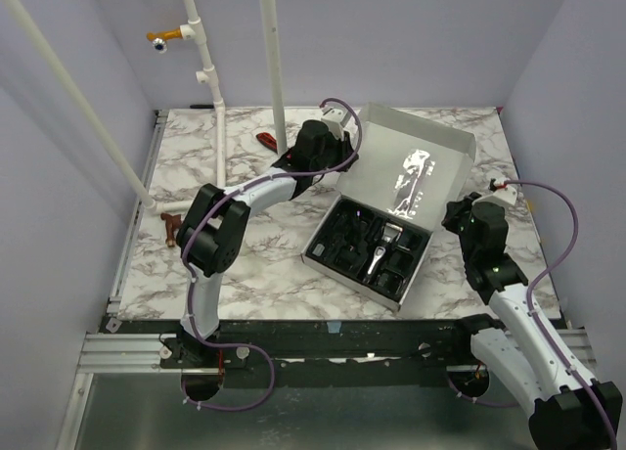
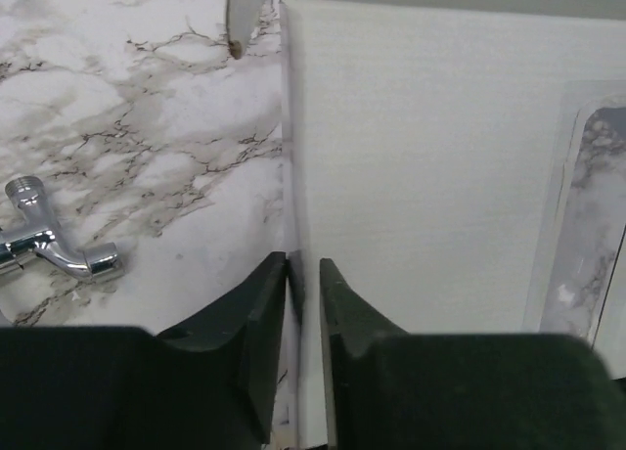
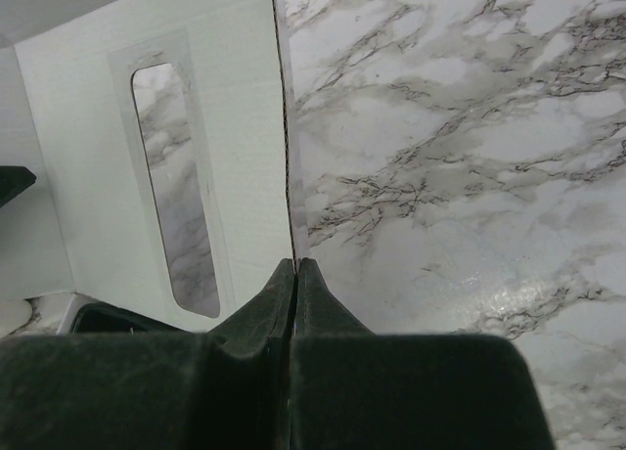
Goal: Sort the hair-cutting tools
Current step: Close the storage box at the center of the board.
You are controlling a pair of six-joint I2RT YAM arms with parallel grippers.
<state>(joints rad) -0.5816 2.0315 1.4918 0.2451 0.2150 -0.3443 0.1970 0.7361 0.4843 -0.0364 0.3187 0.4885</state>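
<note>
Top external view: a white box [image 1: 347,282] sits open on the marble desk [image 1: 264,264], right of centre and about midway between the near and far edges. The hair-cutting tools [image 1: 352,240], small black pieces, fill its dark tray. Among them is a slim clipper [image 1: 383,247] with a silver blade end, its long axis running roughly from the near edge to the far edge.

The lid [image 1: 377,166] stands raised on the tray's far side. Both arms are at that lid, not at the tools.

- **Left arm:** the left fingers [image 2: 259,308] pinch the lid's left edge, with the card in the narrow gap between them.
- **Right arm:** the right fingers [image 3: 264,303] are pressed together at the lid's right edge. I cannot tell whether card is caught between them.

The tray lies on the near side of both pairs of fingers, and neither arm looks clearly nearer to it. Any reach for the clipper would have to come back toward the near edge.
</note>
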